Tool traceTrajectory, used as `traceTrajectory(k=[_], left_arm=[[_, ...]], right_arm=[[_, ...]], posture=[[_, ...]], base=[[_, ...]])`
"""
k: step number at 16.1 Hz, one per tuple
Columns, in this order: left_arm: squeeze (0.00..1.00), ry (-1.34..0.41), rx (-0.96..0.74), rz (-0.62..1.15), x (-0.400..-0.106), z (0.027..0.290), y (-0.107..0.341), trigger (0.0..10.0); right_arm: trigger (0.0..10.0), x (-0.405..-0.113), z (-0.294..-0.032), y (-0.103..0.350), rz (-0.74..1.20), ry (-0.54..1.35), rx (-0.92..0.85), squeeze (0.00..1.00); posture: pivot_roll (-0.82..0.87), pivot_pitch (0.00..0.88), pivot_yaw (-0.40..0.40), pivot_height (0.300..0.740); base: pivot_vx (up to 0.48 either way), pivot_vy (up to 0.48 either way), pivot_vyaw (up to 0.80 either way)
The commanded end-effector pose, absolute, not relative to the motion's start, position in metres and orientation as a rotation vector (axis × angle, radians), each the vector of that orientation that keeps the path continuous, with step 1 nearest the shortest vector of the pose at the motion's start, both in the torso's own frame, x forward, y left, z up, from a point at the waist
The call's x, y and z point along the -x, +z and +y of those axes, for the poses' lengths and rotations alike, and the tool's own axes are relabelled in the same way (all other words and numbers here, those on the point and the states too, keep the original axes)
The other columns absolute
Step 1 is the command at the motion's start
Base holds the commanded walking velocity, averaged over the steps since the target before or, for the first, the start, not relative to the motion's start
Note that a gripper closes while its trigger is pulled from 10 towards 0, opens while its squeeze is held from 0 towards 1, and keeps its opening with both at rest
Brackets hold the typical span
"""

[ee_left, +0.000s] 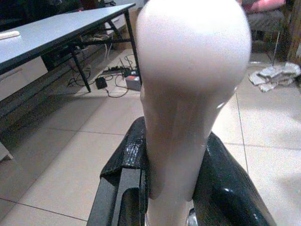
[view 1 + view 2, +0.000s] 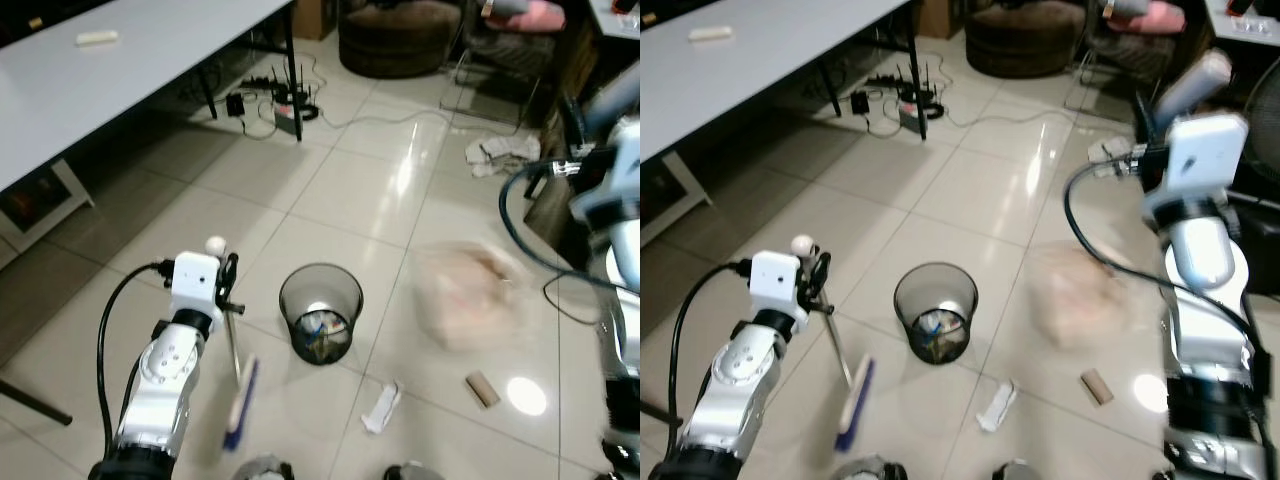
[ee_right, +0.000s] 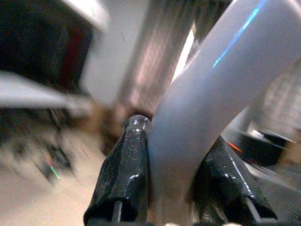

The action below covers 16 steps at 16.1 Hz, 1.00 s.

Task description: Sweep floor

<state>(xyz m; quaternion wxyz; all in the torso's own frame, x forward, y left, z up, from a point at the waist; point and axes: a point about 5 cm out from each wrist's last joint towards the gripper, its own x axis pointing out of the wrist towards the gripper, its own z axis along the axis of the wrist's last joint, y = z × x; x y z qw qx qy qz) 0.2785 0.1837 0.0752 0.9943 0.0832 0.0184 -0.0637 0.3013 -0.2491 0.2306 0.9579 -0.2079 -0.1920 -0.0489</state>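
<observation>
My left gripper (image 2: 228, 285) is shut on the white handle (image 1: 193, 94) of a brush, low at my left. The handle's round knob (image 2: 214, 245) stands above the fingers (image 1: 121, 175). A thin shaft runs down to the blue brush head (image 2: 240, 405) on the tiles, left of a black mesh bin (image 2: 320, 312) holding litter. My right gripper (image 2: 1170, 105) is raised high on the right, shut on a pale curved handle (image 3: 211, 108). Below it a pinkish blurred shape (image 2: 470, 295) hangs over the floor; I cannot make out what it is. Crumpled white paper (image 2: 381, 406) and a small brown scrap (image 2: 481, 389) lie on the tiles.
A grey table (image 2: 100, 80) stands at the left, with a power strip and cables (image 2: 280, 100) by its black leg. A dark round pouf (image 2: 400, 35) sits at the back. A white cloth (image 2: 500, 152) lies near dark furniture on the right.
</observation>
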Motion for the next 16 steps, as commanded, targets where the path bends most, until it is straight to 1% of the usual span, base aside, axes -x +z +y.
traceTrajectory(k=[1,2,3,4,5,7,9,10,14,16], left_arm=[[0.0,-0.132,-0.191,0.003,-0.281,0.184,0.082,10.0],[0.0,-0.137,-0.19,-0.001,-0.281,0.182,0.083,10.0],[0.0,-0.143,-0.19,0.0,-0.278,0.18,0.082,10.0],[0.0,-0.147,-0.191,0.001,-0.276,0.179,0.081,10.0],[0.0,-0.15,-0.193,0.002,-0.275,0.178,0.081,10.0],[0.0,-0.166,-0.202,0.007,-0.274,0.174,0.079,10.0],[0.0,-0.16,-0.203,0.004,-0.275,0.173,0.08,10.0],[0.0,-0.155,-0.203,0.004,-0.275,0.174,0.081,10.0],[0.0,-0.144,-0.204,0.007,-0.274,0.175,0.08,10.0],[0.0,-0.126,-0.209,0.003,-0.275,0.176,0.082,10.0]], right_arm=[[10.0,-0.3,-0.25,0.236,-0.405,-0.12,0.448,0.0],[10.0,-0.296,-0.252,0.216,-0.348,-0.125,0.402,0.0],[10.0,-0.288,-0.251,0.188,-0.276,-0.133,0.256,0.0],[10.0,-0.286,-0.245,0.176,-0.237,-0.119,0.225,0.0],[10.0,-0.286,-0.241,0.172,-0.216,-0.109,0.233,0.0],[10.0,-0.287,-0.217,0.157,-0.193,-0.045,0.236,0.0],[10.0,-0.289,-0.205,0.149,-0.175,-0.012,0.23,0.0],[10.0,-0.289,-0.202,0.146,-0.167,0.003,0.234,0.0],[10.0,-0.288,-0.195,0.149,-0.185,0.047,0.277,0.0],[10.0,-0.294,-0.191,0.155,-0.215,0.055,0.276,0.0]], posture=[[-0.03,0.059,0.07,0.74],[-0.03,0.063,0.069,0.74],[-0.02,0.068,0.075,0.74],[-0.03,0.067,0.079,0.74],[-0.03,0.065,0.082,0.74],[-0.02,0.068,0.084,0.74],[-0.01,0.074,0.081,0.74],[-0.01,0.073,0.082,0.74],[-0.01,0.076,0.08,0.74],[0.0,0.077,0.077,0.74]], base=[[0.0,0.0,0.0],[0.0,0.0,0.0],[0.0,-0.386,0.0],[0.0,-0.48,0.0],[0.0,-0.48,0.0],[0.0,-0.48,0.0],[0.0,-0.48,0.0],[0.0,-0.48,0.0],[0.0,-0.48,0.43],[0.0,-0.48,0.8]])
